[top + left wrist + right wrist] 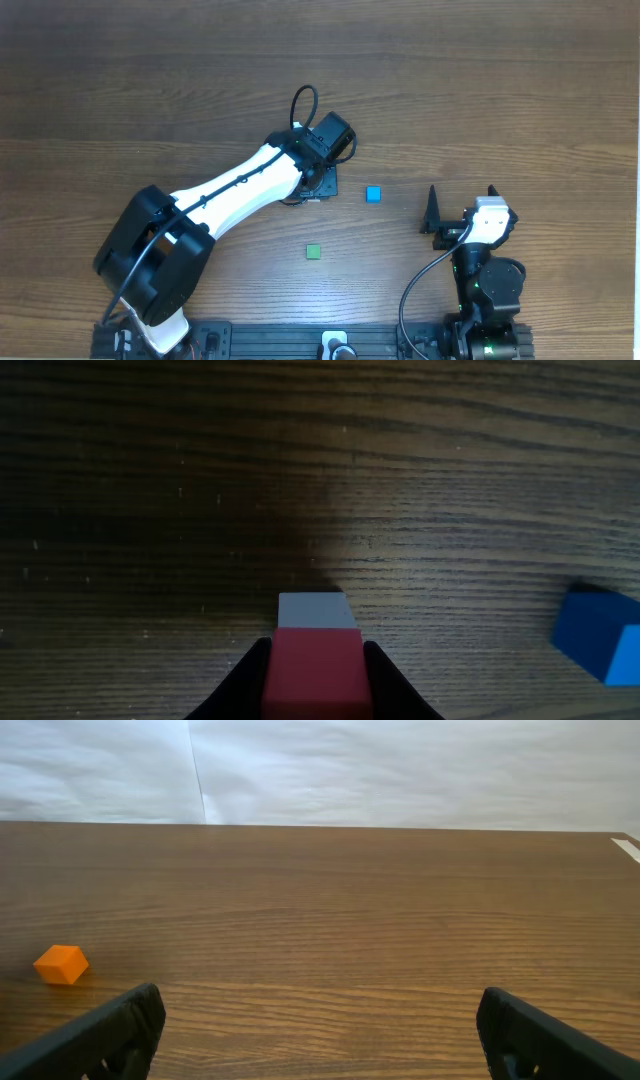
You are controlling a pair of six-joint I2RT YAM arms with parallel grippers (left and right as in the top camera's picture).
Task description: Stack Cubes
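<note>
While left tool (317, 656) pinches smooth red cube (312, 682) | right tool (320, 1002) spread | woodgrain table (100, 80)

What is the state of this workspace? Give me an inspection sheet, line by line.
Surface: wooden table, plain wood grain.
Job's things: red cube between the fingers of the left gripper; blue cube beside it, apart; green cube nearer the arm bases; orange cube alone on the table.
Clutter: nothing seen.
Grippers: left gripper shut on the red cube; right gripper open, holding nothing, close to its own base.
Cables: black cable loop at the left wrist; second black cable by the right arm's base.
Surroundings: white backdrop behind the table.
</note>
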